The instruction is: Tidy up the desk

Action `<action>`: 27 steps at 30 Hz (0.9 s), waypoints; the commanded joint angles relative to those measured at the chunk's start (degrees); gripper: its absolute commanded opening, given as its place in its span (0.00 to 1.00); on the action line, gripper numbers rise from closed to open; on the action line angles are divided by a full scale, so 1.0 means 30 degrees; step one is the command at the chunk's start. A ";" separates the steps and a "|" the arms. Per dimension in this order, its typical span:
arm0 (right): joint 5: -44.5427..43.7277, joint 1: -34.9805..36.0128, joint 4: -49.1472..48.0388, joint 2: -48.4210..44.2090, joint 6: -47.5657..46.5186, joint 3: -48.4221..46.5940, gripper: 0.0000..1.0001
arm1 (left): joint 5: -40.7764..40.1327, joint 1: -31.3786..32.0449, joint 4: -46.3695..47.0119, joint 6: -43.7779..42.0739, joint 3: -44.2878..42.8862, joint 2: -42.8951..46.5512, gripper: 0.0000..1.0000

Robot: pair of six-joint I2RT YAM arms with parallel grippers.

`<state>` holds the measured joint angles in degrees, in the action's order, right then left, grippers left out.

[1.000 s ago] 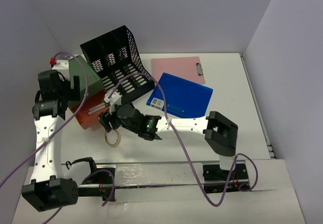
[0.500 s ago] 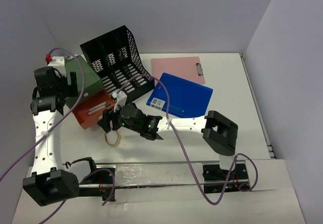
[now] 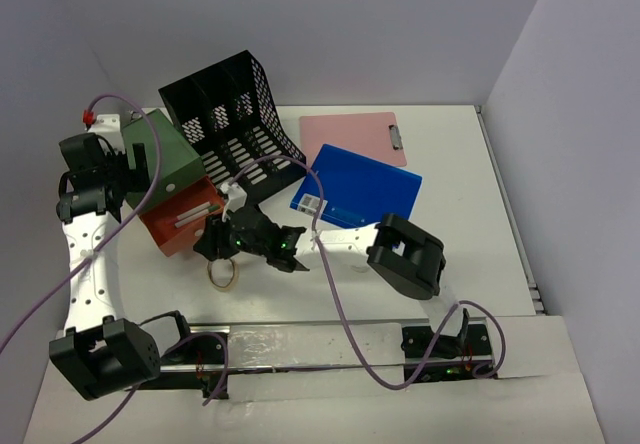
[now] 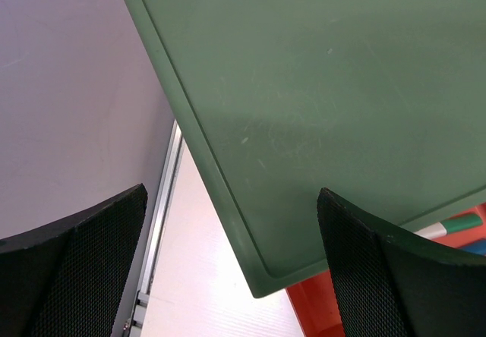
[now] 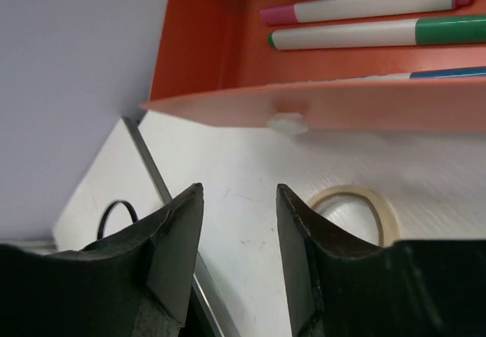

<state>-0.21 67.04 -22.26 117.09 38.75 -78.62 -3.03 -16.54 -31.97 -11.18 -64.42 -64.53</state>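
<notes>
**Robot Lab Staging a Mock Office Desk**

Pale lilac walls (image 3: 330, 24) are boxing in a white tabletop (image 3: 470, 224), where two cabled robot arms (image 3: 90, 264) are sharing space with a mesh file sorter (image 3: 225, 114), pink clipboard (image 3: 350, 132), blue folder (image 3: 365, 194) and an orange tray (image 3: 175, 226) holding markers (image 5: 364, 3).

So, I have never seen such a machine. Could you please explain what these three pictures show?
It is two robot arms bolted to a white desk. One picture looks down from above; two come from cameras on the wrists. On the desk: a black mesh file rack, a pink clipboard, a blue folder, a green box, an orange tray of markers and a beige ring. The left gripper is open and the right gripper is closing, both holding nothing.
</notes>
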 commanded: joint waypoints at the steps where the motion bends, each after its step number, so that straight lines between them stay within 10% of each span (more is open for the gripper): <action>1: 0.1045 -0.1052 -0.1000 0.1426 0.1925 -0.1572 0.45 | 0.0559 -0.0364 0.0961 -0.0135 0.0065 -0.0165 0.99; 27: -0.1503 -0.2338 0.1646 0.7409 0.4391 -1.0775 0.43 | 0.1213 -0.0669 0.1342 -0.0470 0.0794 -0.0227 0.99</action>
<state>-1.71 60.94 -18.95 136.71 48.08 -105.41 -0.61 -17.92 -28.08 -11.56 -63.26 -65.47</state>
